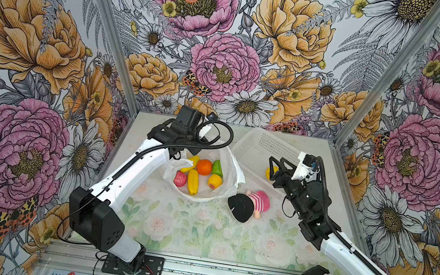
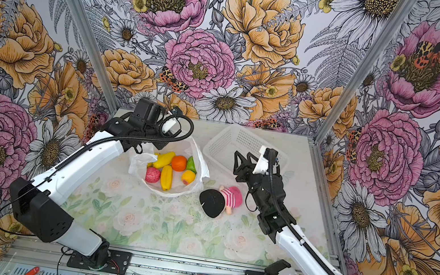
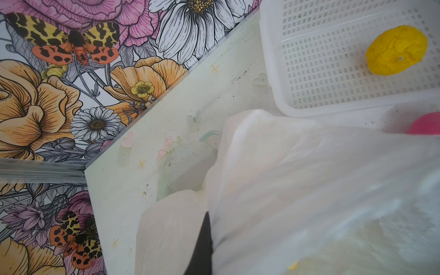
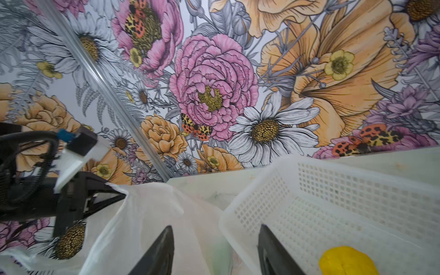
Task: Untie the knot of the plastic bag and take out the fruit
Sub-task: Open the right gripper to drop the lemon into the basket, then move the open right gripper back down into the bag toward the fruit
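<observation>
The plastic bag lies with its mouth spread wide in both top views; the knot is out of view. Inside it rest several fruit: an orange one, a green one, a pink-red one and yellow ones. Another yellow fruit lies in the white basket. My left gripper is shut on the bag's far left rim and holds it up. My right gripper hovers open over the basket's near rim with nothing between its fingers.
A pink-striped doll with black hair lies on the table between the bag and my right arm. The basket stands at the back right, close to the rear wall. Floral walls enclose three sides.
</observation>
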Robot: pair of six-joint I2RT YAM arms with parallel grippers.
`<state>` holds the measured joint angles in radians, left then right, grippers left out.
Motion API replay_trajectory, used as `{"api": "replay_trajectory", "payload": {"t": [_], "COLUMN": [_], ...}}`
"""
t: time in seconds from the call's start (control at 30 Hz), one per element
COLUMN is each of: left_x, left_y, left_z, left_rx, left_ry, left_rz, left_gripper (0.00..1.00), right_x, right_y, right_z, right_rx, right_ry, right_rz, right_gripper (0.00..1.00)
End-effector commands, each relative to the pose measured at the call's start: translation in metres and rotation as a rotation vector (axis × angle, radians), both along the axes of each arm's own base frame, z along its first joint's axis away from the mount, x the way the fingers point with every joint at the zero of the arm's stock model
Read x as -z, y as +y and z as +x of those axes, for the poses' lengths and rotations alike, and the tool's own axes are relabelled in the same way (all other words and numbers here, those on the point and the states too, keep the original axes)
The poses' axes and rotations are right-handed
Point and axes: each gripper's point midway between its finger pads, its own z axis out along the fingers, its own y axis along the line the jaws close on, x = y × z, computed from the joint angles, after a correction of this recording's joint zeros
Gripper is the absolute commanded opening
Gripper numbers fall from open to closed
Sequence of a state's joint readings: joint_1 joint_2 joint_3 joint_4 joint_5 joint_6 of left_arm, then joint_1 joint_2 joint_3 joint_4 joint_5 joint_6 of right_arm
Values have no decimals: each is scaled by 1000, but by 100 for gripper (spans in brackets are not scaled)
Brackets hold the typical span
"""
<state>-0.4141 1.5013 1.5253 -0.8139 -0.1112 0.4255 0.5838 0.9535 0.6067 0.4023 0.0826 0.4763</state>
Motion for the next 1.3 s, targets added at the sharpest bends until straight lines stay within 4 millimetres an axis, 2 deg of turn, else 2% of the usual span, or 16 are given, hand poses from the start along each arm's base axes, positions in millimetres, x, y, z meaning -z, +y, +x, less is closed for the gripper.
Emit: {"api": "replay_trajectory", "payload": {"t": [0.0,0.17,0.27,0.4,0.47,0.6,0.7,1.27], "left_x": [-12,-13,-14,-15,-17,-20,-19,-20], "left_y": [0,0,-1,-2,-1,-1,-1,-2], "left_z": [-3,-3,-4,-5,-5,-6,-6,-7], "left_rx": [9,12,15,17,16,17,18,21], "left_ry": [-33,-35,-37,-39,-43,-48,-47,-48], "left_rz": [-29,-30,-33,-38,-41,-44,-43,-45], "left_gripper": [0,0,0,0,0,0,0,0], "right_x": [-13,-20,-9,25,42,65,77,142], "right_y": [25,87,116,151,163,186,194,202], "right_z": [-23,-75,-88,-89,-83,-69,-60,6], "right_rx": [-69,-274,-338,-400,-402,-412,-395,-170], "right_ry": [-135,-317,-364,-348,-327,-279,-245,-25], "right_rz": [-78,-157,-211,-266,-279,-321,-327,-439], "right_gripper": [48,42,35,31,31,28,26,24]}}
